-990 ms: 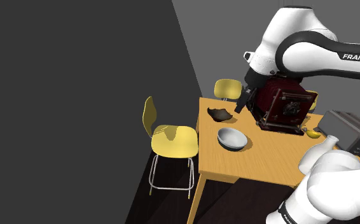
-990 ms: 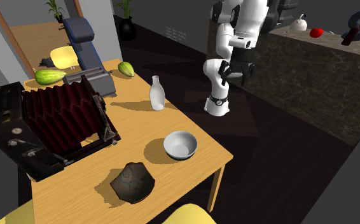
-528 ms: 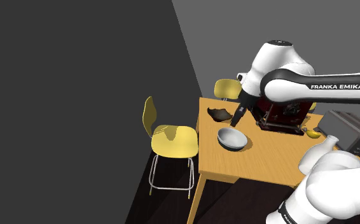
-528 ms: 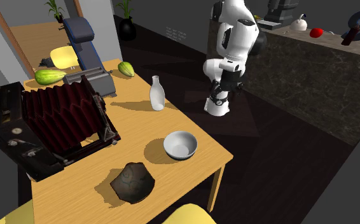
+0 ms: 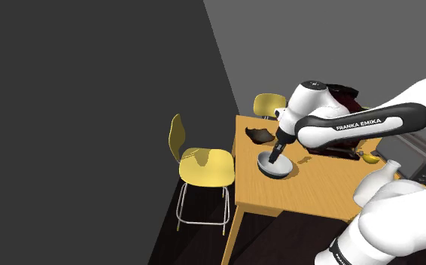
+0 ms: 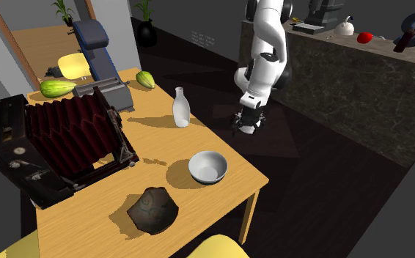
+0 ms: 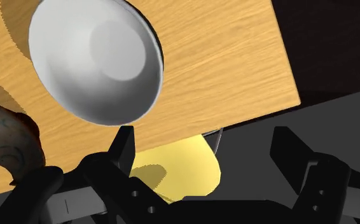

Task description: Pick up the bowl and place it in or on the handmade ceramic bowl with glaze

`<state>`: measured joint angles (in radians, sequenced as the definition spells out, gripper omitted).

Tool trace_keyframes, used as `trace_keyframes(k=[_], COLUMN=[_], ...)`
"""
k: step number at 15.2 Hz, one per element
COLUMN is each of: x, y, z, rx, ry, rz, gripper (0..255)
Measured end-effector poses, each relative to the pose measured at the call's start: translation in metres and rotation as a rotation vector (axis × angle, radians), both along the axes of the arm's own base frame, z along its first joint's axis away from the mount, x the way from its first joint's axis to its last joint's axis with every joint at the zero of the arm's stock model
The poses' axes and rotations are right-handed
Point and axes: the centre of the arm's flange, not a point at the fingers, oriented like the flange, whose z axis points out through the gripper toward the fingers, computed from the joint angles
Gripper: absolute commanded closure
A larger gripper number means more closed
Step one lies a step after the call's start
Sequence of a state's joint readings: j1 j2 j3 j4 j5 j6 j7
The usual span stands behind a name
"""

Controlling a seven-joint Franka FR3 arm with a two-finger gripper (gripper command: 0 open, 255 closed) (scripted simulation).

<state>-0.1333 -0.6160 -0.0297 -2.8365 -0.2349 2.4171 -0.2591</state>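
A plain white bowl stands near the front edge of the wooden table. A dark, mottled ceramic bowl sits a little apart from it, closer to the table's corner. My gripper hangs just over the white bowl in the shoulder view, open and touching nothing. In the wrist view the gripper has its fingers wide apart, with the white bowl ahead of them. In the second exterior view the gripper shows up and right of the bowl.
A dark red bellows camera, a white bottle, a toaster and green fruit share the table. Yellow chairs stand by its edges; one seat shows below the table edge. A stone counter stands behind.
The arm has swung down and toward the shoulder view's left, from in front of the bellows camera to just over the white bowl. The fingers have stayed open.
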Motion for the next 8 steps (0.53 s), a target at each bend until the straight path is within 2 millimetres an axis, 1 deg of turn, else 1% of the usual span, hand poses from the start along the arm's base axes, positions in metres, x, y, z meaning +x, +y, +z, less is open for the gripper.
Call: trace_keyframes(k=[1,2,3,8], x=[0.001,0.005,0.005,0.015], y=[-0.005,-0.007,-0.011,-0.039], z=[-0.015,-0.026,-0.036,-0.095], rx=[-0.006,-0.011,-0.017,-0.048], ry=[0.001,-0.001,-0.001,-0.001], rz=[0.001,0.002,0.004,0.007], gripper=[0,0,0,0])
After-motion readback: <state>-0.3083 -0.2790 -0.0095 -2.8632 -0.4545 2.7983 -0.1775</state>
